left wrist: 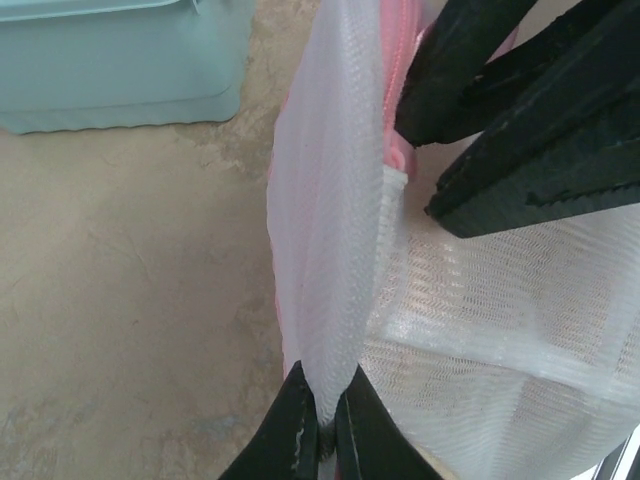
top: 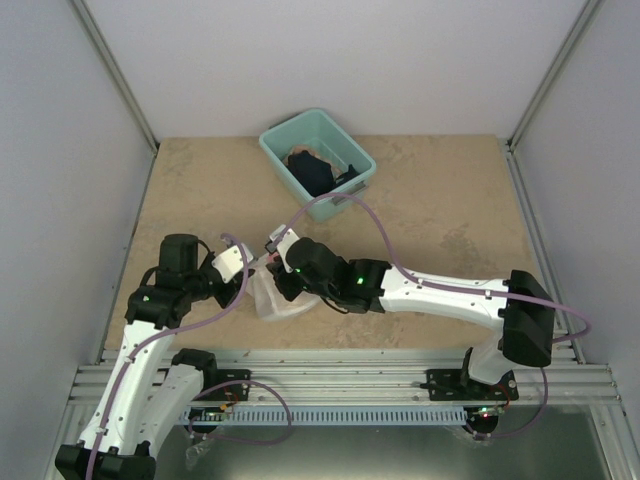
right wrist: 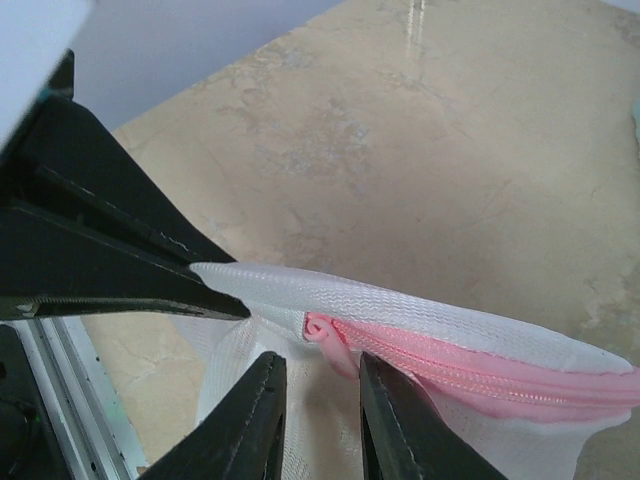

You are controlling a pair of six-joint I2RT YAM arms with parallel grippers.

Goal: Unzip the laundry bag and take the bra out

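The laundry bag, white mesh with a pink zipper band, hangs between both grippers just above the table. My left gripper is shut on a fold of the bag's white rim. My right gripper stands open by a narrow gap just under the end of the zipper. The curled pink tab sits above that gap, close to the right finger, and is not pinched. In the overhead view the two grippers meet at the bag's top. The bra is hidden; I cannot make it out through the mesh.
A teal plastic bin holding dark and pinkish cloth stands behind the arms, and its wall shows in the left wrist view. Tan tabletop lies around it. A metal rail runs along the near edge.
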